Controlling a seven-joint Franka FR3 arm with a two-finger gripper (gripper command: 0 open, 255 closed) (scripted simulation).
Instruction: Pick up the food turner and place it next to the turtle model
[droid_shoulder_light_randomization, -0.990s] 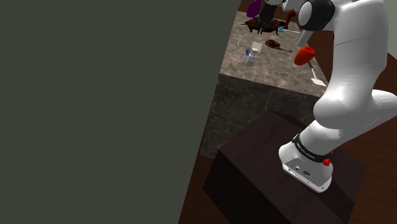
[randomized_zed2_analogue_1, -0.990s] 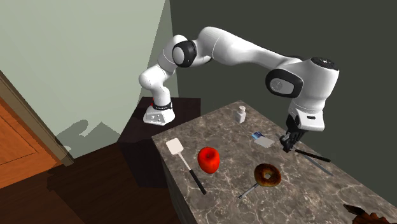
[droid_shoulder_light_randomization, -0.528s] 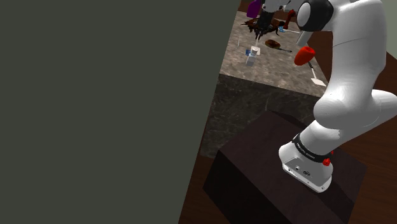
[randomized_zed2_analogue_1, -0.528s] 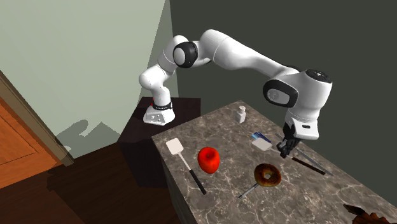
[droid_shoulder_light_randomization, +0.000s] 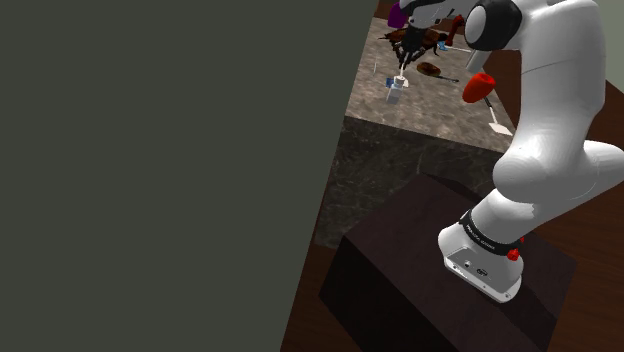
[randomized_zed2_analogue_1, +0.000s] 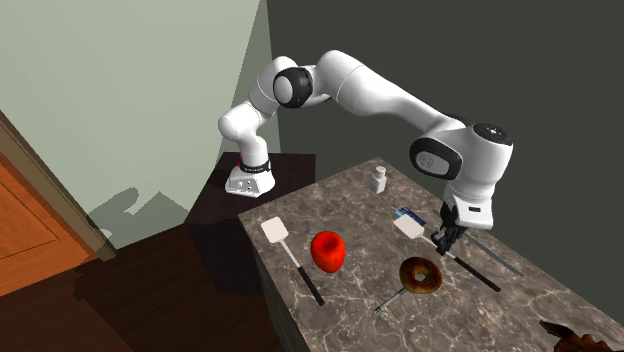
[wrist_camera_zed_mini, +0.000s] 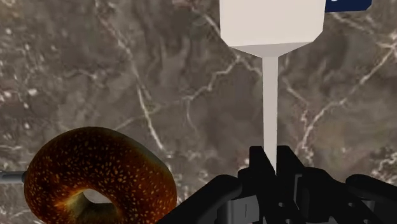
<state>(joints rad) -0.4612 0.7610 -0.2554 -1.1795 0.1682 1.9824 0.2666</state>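
We see the tool (wrist_camera_zed_mini: 270, 157) clenched on the turner (wrist_camera_zed_mini: 270, 28) by its thin shaft, low over the counter (randomized_zed2_analogue_1: 345, 295) and just beside the bagel (randomized_zed2_analogue_1: 418, 273). With so narrow a grip, the turner may swivel or slip during the carry. Its long handle could also sweep the bagel.

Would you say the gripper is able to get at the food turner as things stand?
Likely yes: the gripper is shut on the food turner at its pale shaft, and the seeded bagel lies beside the shaft, apart.

Pale food turner (wrist_camera_zed_mini: 270, 22) — shaft clasped.
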